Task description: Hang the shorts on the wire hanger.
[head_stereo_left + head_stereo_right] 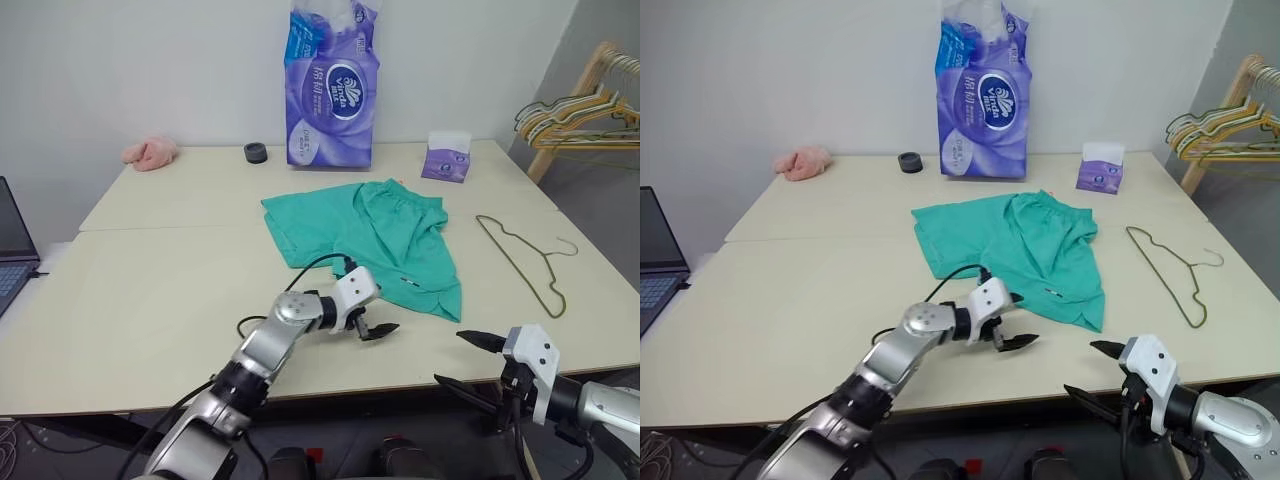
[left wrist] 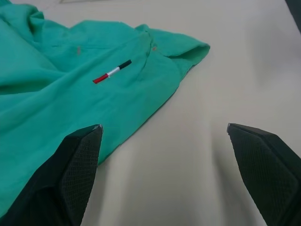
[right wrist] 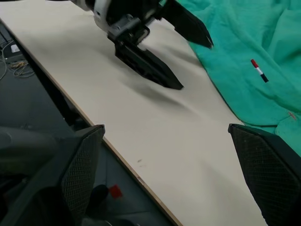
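Observation:
The teal-green shorts [image 1: 372,238] lie spread flat near the middle of the table, with a small red, white and black tag [image 2: 112,72] near their front hem. To their right the thin wire hanger [image 1: 524,262] lies flat on the tabletop, apart from the cloth. My left gripper [image 1: 383,331] hovers open just in front of the shorts' near edge, pointing right, with nothing between its fingers. At the table's front right edge my right gripper [image 1: 450,358] is also open and empty. The right wrist view shows the left gripper [image 3: 196,66] beside the cloth's hem.
A tall purple tissue pack [image 1: 332,85], a small purple tissue box [image 1: 447,157], a black roll [image 1: 256,152] and a pink cloth lump [image 1: 151,152] stand along the back. A laptop [image 1: 12,250] sits at far left. A wooden rack of hangers [image 1: 590,110] stands off the table's right.

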`<state>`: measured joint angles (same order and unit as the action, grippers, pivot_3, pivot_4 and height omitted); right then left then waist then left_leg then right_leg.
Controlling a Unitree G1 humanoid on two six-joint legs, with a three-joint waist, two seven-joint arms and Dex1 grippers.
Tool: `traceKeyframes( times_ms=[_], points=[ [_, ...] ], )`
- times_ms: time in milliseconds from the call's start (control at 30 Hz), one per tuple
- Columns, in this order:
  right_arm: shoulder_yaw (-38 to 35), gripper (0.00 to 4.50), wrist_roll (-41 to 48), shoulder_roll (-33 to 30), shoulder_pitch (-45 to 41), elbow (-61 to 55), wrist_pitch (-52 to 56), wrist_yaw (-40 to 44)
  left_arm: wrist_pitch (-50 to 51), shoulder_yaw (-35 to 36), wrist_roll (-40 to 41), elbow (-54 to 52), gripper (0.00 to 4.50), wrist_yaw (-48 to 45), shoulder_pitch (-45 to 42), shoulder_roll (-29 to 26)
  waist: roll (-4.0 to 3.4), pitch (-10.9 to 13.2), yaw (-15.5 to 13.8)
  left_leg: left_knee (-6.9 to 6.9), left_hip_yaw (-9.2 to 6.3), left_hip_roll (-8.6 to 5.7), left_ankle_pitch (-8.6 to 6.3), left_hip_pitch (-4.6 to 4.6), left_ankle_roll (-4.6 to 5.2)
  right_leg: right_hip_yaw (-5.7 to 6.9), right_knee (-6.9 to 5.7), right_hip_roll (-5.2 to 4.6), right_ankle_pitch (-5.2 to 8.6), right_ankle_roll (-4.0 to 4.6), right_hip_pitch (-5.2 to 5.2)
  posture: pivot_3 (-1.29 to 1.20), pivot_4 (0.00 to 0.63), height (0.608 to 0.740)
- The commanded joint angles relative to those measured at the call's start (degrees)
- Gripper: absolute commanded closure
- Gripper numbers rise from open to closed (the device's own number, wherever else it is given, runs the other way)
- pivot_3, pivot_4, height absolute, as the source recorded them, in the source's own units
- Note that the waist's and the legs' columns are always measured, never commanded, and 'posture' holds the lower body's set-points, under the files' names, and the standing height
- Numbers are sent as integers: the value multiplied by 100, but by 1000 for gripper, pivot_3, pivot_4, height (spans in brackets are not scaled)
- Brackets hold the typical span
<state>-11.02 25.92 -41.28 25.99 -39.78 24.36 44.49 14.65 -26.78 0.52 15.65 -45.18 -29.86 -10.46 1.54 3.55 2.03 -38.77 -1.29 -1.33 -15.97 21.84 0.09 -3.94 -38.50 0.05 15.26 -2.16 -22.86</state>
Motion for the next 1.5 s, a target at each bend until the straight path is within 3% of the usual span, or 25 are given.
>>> traceKeyframes(
  times_ms=[33, 367, 467, 900, 1200, 1500],
  points=[
    [-76, 0, -77, 117, 109, -147, -214, -77, -458, -139, -388, 1017, 8, 251, -571, 400, 1, 0, 2, 0, 0, -1, 0, -1, 0, 0, 6, 0, -1, -2, 4, -160, 37, 740],
    [-112, 0, -379, 305, 332, -136, -517, -186, -1375, -140, -846, 3365, 8, 169, -1449, 1127, -8, -4, 164, -3, 8, -7, -24, -12, 34, 6, 93, -11, -25, -43, 58, -206, 35, 740],
    [-162, 0, -385, 311, 305, -172, -495, -246, -1469, -1, -836, 3686, 596, 123, -1568, 1147, -6, -6, 166, -4, 6, -7, -24, -13, 34, 0, 95, -11, -27, -45, 60, -205, 38, 740],
    [-311, 0, -502, 197, -232, 99, -511, -238, -1629, 281, -803, 3571, 4460, -218, -1378, 770, -6, -6, 314, -2, 0, -3, -26, -16, 34, -3, 95, -12, -29, -49, 63, -172, 43, 740],
    [-321, 0, -598, -77, -877, 587, -633, -45, -1041, 685, -432, 2150, 4460, -731, -729, -45, -11, -8, 323, -1, 1, 3, -29, -20, 32, -7, 89, -21, -30, -48, 61, -152, 45, 740],
    [412, 0, -1587, -444, -1990, 1605, -1415, 97, 577, 1738, 666, 245, 4460, -1501, 116, -1598, -32, 24, 306, -2, 1, 8, -32, -25, 28, -6, 81, -33, -29, -45, 58, -117, 53, 740]
  ],
)
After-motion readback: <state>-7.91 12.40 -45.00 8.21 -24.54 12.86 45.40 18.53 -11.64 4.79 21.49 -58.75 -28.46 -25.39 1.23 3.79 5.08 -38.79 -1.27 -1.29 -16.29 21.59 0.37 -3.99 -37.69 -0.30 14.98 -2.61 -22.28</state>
